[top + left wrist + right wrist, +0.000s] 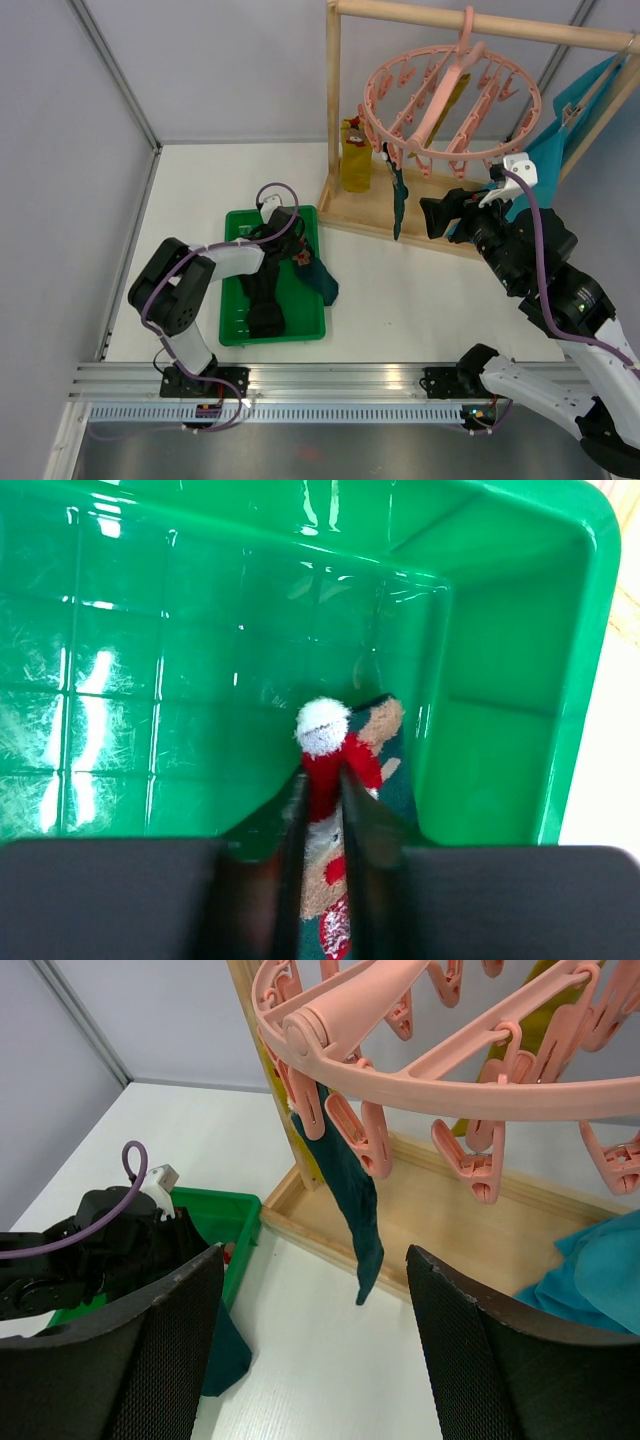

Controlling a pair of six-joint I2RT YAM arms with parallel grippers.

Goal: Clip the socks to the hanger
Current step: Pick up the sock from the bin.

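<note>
The pink ring hanger [378,125] [450,1090] hangs from the wooden rack by its hook. A dark teal sock [398,200] [355,1200] dangles from one of its pegs, and a mustard yellow sock [354,155] hangs behind it. My left gripper [290,250] [322,780] is down in the green tray [235,330] [500,630], shut on the red-and-white patterned sock [360,750]. Black socks [265,300] lie in the tray, and the dark teal end of the patterned sock [322,280] [225,1355] droops over its right edge. My right gripper [440,215] [315,1255] is open and holds nothing, just below the ring's front.
The wooden rack [333,100] stands at the back right with a low tray-like base [400,215]. A large teal cloth [560,140] [590,1270] hangs at its right end. Grey walls close the left and back.
</note>
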